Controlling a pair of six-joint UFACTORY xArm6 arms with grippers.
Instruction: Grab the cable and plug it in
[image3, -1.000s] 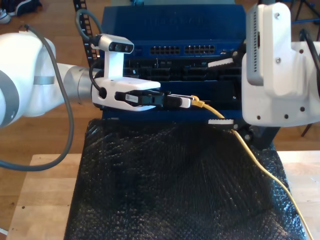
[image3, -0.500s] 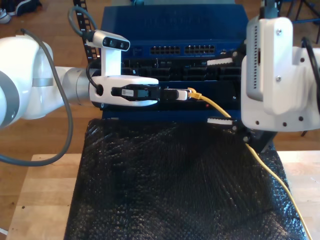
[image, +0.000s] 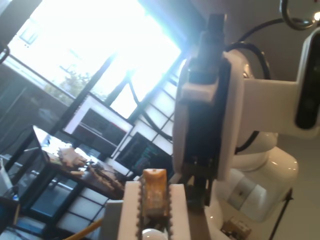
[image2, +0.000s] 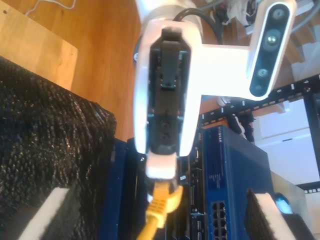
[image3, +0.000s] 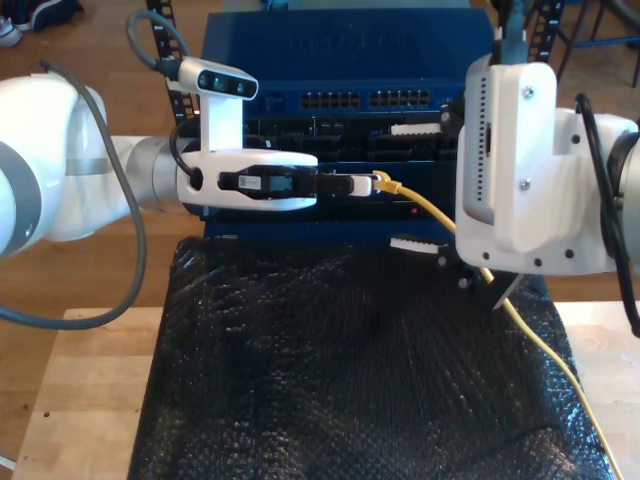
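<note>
The yellow cable runs from the exterior view's lower right up to its plug end, in front of the blue switch. My first gripper reaches in from the exterior view's left and is shut on the plug. The first wrist view shows the amber plug pinched between white ribbed pads. My second gripper, on the exterior view's right, is open, its white fingertips above and below the cable. In the second wrist view the cable hangs from my first gripper.
The switch shows rows of ports on its front, with dark rack gear below. A black bubble-wrap mat covers the wooden table. The bulky second arm body stands close to the switch's side at the exterior view's right.
My first gripper has lifted the plug a little and drawn it toward the exterior view's left. The second arm has shifted toward the exterior view's left, closer to the plug.
</note>
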